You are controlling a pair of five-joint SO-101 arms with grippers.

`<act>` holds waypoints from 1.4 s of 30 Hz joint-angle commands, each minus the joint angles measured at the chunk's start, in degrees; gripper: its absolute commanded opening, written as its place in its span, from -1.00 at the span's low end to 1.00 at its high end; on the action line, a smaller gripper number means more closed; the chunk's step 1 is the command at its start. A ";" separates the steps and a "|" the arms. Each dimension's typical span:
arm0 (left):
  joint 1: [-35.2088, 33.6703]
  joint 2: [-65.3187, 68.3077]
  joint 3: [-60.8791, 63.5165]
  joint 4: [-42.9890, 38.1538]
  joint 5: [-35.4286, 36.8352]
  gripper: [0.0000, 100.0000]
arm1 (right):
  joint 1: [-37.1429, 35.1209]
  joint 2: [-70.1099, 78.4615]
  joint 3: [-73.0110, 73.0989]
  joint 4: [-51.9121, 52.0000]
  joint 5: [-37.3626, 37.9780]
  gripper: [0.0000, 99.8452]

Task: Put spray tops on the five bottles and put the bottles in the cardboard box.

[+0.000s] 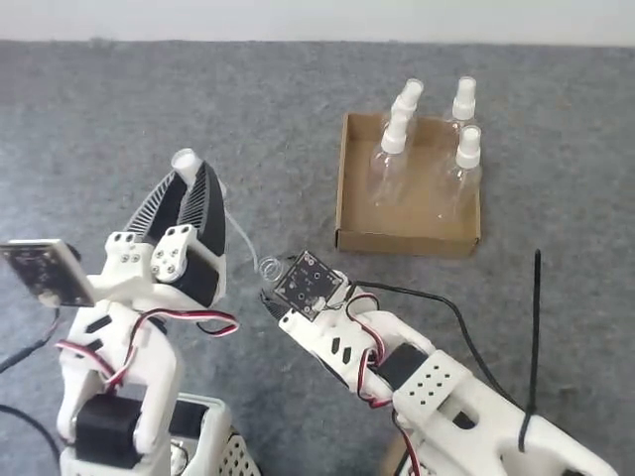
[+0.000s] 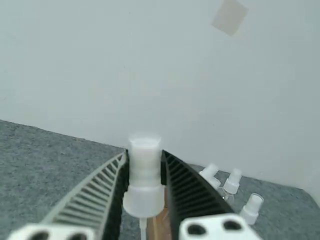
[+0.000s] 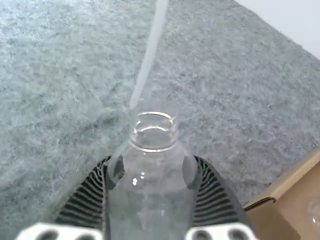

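My left gripper (image 1: 189, 175) is shut on a white spray top (image 1: 185, 159), which stands between the ribbed fingers (image 2: 145, 167). Its thin dip tube (image 1: 241, 236) slants down towards a clear open bottle (image 1: 268, 268). My right gripper (image 1: 275, 290) is shut on this bottle (image 3: 150, 170) around its shoulders. The tube (image 3: 149, 47) ends close to the bottle's open mouth (image 3: 153, 131), at its rim. The cardboard box (image 1: 407, 238) lies at the back right with several capped bottles (image 1: 395, 149) standing in it.
Grey carpet (image 1: 119, 109) covers the table, with free room to the left and in front of the box. A black cable (image 1: 466, 337) runs by the right arm. The box corner (image 3: 290, 200) is close beside the held bottle.
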 commanded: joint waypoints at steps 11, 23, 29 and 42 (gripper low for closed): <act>0.26 0.62 0.40 -5.89 -0.97 -0.98 | -0.13 -2.15 -0.44 -1.36 -0.79 -0.99; 3.34 0.62 3.38 -4.22 -1.14 -0.98 | 0.04 -2.15 -0.35 -1.27 -0.79 -0.99; 3.78 0.70 6.46 -4.31 -2.90 -0.98 | 0.13 -2.33 -0.35 -1.19 -0.79 -0.99; 4.31 1.05 14.29 -4.75 -7.56 -0.98 | 4.62 -2.86 -1.05 -1.80 -7.91 -0.99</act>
